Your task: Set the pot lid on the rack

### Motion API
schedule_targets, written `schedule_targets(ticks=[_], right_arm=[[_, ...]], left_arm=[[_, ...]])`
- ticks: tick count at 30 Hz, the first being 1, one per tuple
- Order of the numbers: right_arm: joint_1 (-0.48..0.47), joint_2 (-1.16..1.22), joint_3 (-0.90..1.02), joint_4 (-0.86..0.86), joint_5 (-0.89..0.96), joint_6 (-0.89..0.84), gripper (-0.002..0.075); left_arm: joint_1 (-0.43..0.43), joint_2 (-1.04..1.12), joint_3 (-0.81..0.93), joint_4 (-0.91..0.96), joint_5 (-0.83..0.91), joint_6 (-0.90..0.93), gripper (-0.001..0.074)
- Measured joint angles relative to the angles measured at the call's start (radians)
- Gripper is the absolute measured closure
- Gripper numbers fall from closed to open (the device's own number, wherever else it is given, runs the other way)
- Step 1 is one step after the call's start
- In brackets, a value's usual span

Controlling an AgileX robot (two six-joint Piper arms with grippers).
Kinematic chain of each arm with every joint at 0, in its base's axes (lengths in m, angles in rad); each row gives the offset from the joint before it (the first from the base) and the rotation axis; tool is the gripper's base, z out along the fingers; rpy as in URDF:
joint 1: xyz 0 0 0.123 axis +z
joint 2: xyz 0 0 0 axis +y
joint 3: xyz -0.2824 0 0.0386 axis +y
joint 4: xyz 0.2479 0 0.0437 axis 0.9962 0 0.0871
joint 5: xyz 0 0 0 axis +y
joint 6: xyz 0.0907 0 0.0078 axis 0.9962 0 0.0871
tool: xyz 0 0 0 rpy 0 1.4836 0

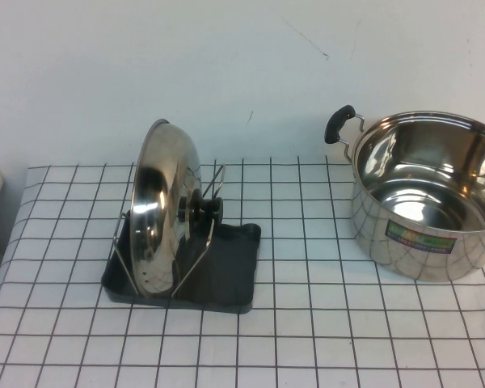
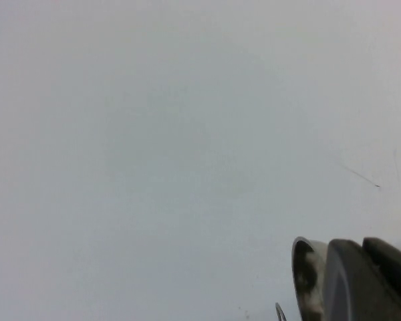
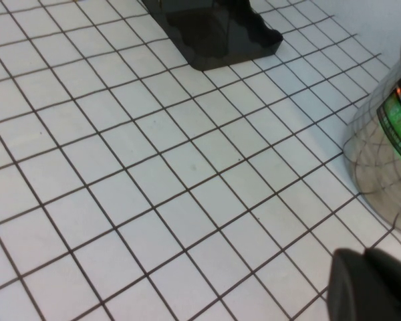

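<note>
The pot lid (image 1: 158,218) stands on edge in the rack (image 1: 226,279), held between its wire loops, with its black knob (image 1: 204,210) facing right. Neither gripper shows in the high view. In the left wrist view my left gripper (image 2: 363,257) is shut and empty, facing the white wall, with the lid's rim (image 2: 306,274) just beside it and apart from it. In the right wrist view my right gripper (image 3: 366,261) is shut and empty above the checked cloth, in front of the pot.
A deep steel pot (image 1: 428,194) with black handles and a label stands at the right of the table, and also shows in the right wrist view (image 3: 387,154). The white checked cloth (image 1: 323,323) covers the table. A white wall stands behind.
</note>
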Motion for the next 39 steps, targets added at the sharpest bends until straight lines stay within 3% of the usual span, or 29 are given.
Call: schedule_targets(ticks=[3,5,10,13,15,19,23,30,39], right_arm=[[0.0,0.0,0.0,0.0,0.0,0.0,0.0727],[0.0,0.0,0.0,0.0,0.0,0.0,0.0727],[0.0,0.0,0.0,0.0,0.001,0.0,0.0727],[0.0,0.0,0.0,0.0,0.001,0.0,0.0727],[0.0,0.0,0.0,0.0,0.002,0.0,0.0727],[0.0,0.0,0.0,0.0,0.002,0.0,0.0727],[0.0,0.0,0.0,0.0,0.002,0.0,0.0727],[0.0,0.0,0.0,0.0,0.002,0.0,0.0727],[0.0,0.0,0.0,0.002,0.002,0.0,0.0727]], left_arm=[[0.0,-0.008,0.028,-0.053,0.016,0.021,0.0736],[0.0,-0.006,0.059,-0.18,0.023,0.152,0.0736],[0.0,-0.014,0.149,-0.884,0.069,1.02,0.0736],[-0.019,-0.057,0.19,-1.191,0.166,1.338,0.0736],[-0.035,-0.091,0.205,-1.367,0.296,1.44,0.0736],[-0.062,-0.1,0.216,-1.642,0.573,1.581,0.0736],[-0.065,-0.1,0.222,-1.789,0.692,1.713,0.0736],[-0.063,-0.1,0.304,-1.895,0.534,1.805,0.0736],[0.024,-0.102,0.31,-1.911,0.604,1.83,0.0736]])
